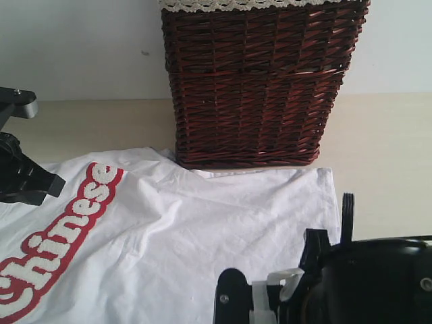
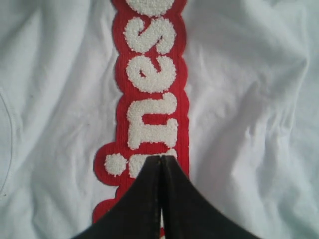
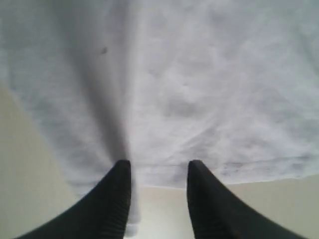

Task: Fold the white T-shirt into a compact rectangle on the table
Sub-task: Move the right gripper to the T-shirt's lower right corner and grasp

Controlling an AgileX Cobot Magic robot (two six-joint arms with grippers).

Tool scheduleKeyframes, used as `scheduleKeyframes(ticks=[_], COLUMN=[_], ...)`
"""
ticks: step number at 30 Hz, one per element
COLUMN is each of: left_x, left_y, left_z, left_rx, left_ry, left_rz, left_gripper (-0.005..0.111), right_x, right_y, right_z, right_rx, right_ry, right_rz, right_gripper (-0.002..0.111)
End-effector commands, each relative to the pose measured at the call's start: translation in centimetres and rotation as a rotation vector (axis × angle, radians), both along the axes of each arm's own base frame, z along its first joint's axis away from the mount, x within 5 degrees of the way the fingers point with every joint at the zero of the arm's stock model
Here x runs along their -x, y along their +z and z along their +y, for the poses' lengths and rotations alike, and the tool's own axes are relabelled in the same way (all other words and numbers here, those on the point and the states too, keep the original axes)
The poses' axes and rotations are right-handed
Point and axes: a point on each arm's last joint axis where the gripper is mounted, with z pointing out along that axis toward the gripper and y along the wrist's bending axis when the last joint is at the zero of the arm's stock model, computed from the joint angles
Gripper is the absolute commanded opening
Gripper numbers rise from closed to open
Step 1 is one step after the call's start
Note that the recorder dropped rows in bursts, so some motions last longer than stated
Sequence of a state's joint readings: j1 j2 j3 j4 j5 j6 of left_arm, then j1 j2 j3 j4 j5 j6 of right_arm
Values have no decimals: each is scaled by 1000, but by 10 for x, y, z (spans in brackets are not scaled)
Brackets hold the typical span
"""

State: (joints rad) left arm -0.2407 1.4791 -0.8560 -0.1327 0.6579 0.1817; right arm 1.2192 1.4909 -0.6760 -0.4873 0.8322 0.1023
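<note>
The white T-shirt (image 1: 202, 236) lies spread on the table (image 1: 378, 155), its red-edged "Chinese" lettering (image 1: 61, 236) running along the left part. My left gripper (image 2: 160, 157) hovers over that lettering (image 2: 152, 94) with its jaws shut tight together and nothing showing between them. In the exterior view its black arm (image 1: 23, 179) sits at the left edge. My right gripper (image 3: 158, 164) is open at the shirt's hem (image 3: 209, 167). Bare table (image 3: 164, 204) shows between its fingers, and a fold of cloth lies beside one finger. Its arm (image 1: 371, 283) fills the lower right.
A dark wicker basket (image 1: 256, 88) with a cream lace rim stands at the back, touching the shirt's far edge. Bare tabletop shows to the right of the shirt and behind it on the left (image 1: 94, 125). A pale wall (image 1: 81, 47) rises behind.
</note>
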Motion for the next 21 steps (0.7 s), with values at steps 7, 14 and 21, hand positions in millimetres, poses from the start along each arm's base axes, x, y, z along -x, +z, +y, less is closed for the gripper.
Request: scheduleKeyframes(ticks=[7, 14, 21], left_x=[-1, -2, -2], left_y=[2, 3, 3], left_z=[-1, -1, -1], left_rx=[14, 16, 18], left_ry=[9, 10, 12], left_rz=[-8, -11, -13], left_gripper=[0, 0, 0], right_x=[-13, 25, 28], right_y=[12, 19, -3], right_z=[-5, 6, 3], right_rx=[-11, -181, -162], right_ry=[-122, 130, 70], right_rz=[-184, 221, 259], right_gripper=[43, 46, 69])
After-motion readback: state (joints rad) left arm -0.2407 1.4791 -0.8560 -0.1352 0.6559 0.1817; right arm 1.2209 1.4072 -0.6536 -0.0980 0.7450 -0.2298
